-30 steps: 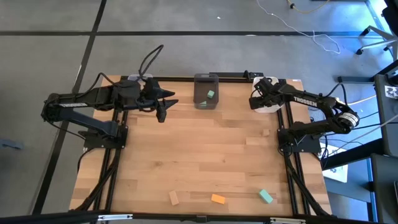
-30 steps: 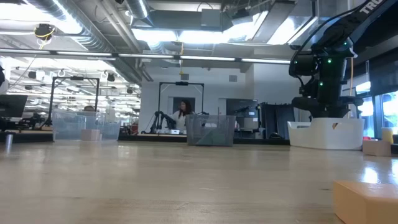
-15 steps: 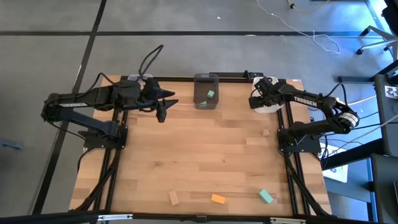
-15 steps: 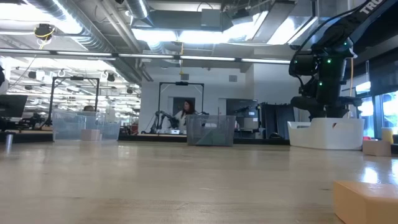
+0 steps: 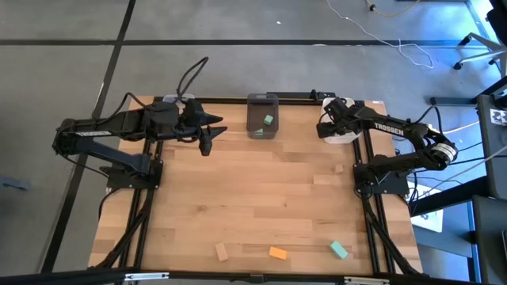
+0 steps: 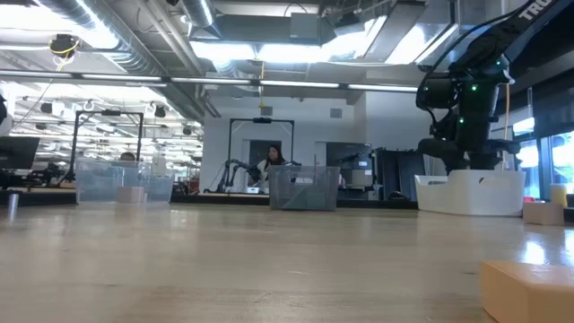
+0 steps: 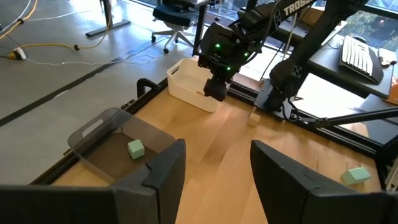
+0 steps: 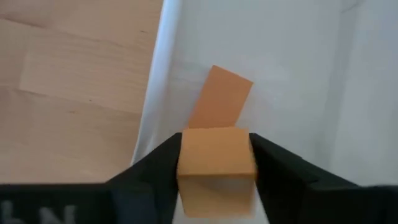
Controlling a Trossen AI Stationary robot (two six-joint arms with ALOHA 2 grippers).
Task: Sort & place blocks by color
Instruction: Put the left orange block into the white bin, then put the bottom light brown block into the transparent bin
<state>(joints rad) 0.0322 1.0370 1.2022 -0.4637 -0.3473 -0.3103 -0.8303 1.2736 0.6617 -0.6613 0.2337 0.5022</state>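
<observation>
The right gripper (image 5: 326,127) hangs over the white bin (image 5: 342,134) at the far right corner of the table (image 5: 261,198). In its wrist view an orange block (image 8: 217,163) sits between its two fingers (image 8: 155,168), which touch the block's sides; whether they clamp it or are letting go I cannot tell. Just beyond it, a second orange block (image 8: 221,96) lies tilted on the bin's white floor.

The left gripper (image 5: 207,141) waits above the far left part of the table, its fingers (image 7: 163,174) apart with nothing between them.

At the middle of the far edge stands a clear grey bin (image 5: 262,115) with two teal blocks (image 5: 268,120) inside. Another clear bin (image 6: 112,181) stands at the far left corner.

Along the near edge three blocks lie well apart in a row: a tan block (image 5: 221,252) on the left, an orange one (image 5: 278,253) in the middle and a teal one (image 5: 338,250) on the right. A small tan block (image 5: 339,168) rests near the right arm's base.

A person (image 6: 272,161) is in the room behind the table.
</observation>
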